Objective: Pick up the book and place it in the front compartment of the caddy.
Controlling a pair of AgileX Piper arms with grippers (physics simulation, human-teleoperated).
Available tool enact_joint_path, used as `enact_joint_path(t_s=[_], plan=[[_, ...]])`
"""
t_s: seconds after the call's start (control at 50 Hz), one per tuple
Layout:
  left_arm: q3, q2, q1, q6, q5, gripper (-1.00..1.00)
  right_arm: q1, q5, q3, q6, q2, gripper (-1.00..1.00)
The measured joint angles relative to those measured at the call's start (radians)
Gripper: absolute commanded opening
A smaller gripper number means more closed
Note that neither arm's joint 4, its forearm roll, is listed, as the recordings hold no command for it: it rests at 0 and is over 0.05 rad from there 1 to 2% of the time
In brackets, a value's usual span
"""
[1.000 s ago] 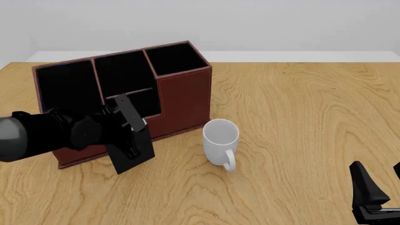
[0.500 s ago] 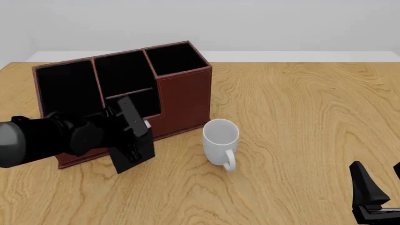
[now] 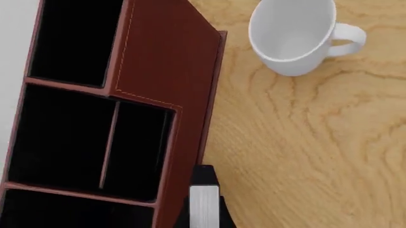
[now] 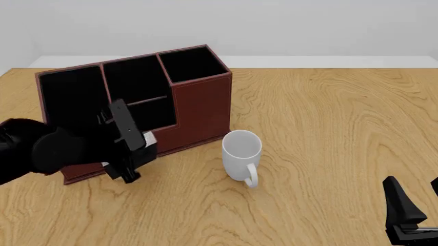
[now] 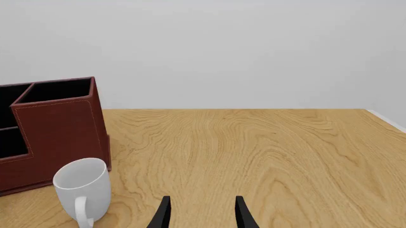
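Note:
The black book (image 4: 145, 141) is held in my shut left gripper (image 4: 130, 148), tilted and nearly edge-on, in front of the caddy's (image 4: 202, 105) low front wall. In the left wrist view its white page edge (image 3: 204, 206) lies just outside that wall, beside the front compartment (image 3: 142, 149), a narrow black slot of the middle column. That slot also shows in the front view (image 4: 156, 113). My right gripper (image 4: 416, 197) is open and empty low at the near right; its fingers (image 5: 163, 211) point across bare table.
A white mug (image 4: 241, 152) stands upright just right of the caddy's front corner; it also shows in the left wrist view (image 3: 292, 35) and the right wrist view (image 5: 81, 187). The wooden table (image 4: 329, 118) runs right and back to a pale wall.
My left gripper has turned the book from showing its broad cover to nearly edge-on and shifted it left and up, closer to the caddy's front wall. The right arm has not moved.

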Motion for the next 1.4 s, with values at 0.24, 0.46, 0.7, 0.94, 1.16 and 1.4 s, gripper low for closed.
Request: enact_joint_path(t_s=[0.24, 0.46, 0.7, 0.94, 1.16, 1.4], plan=[[-0.008, -0.186, -0.089, 0.0, 0.145, -1.0, 0.0, 0.0, 0.0, 0.0, 0.0, 1.0], [-0.032, -0.325, -0.229, 0.025, 0.256, -1.0, 0.0, 0.0, 0.0, 0.0, 0.0, 1.0], [-0.046, -0.407, -0.321, 0.083, 0.301, -1.0, 0.0, 0.0, 0.0, 0.0, 0.0, 1.0], [-0.09, -0.396, -0.304, 0.145, 0.302, -1.0, 0.0, 0.0, 0.0, 0.0, 0.0, 1.0], [-0.151, -0.337, -0.268, 0.18, 0.281, -1.0, 0.0, 0.0, 0.0, 0.0, 0.0, 1.0], [-0.219, -0.262, -0.222, 0.22, 0.261, -1.0, 0.0, 0.0, 0.0, 0.0, 0.0, 1.0]])
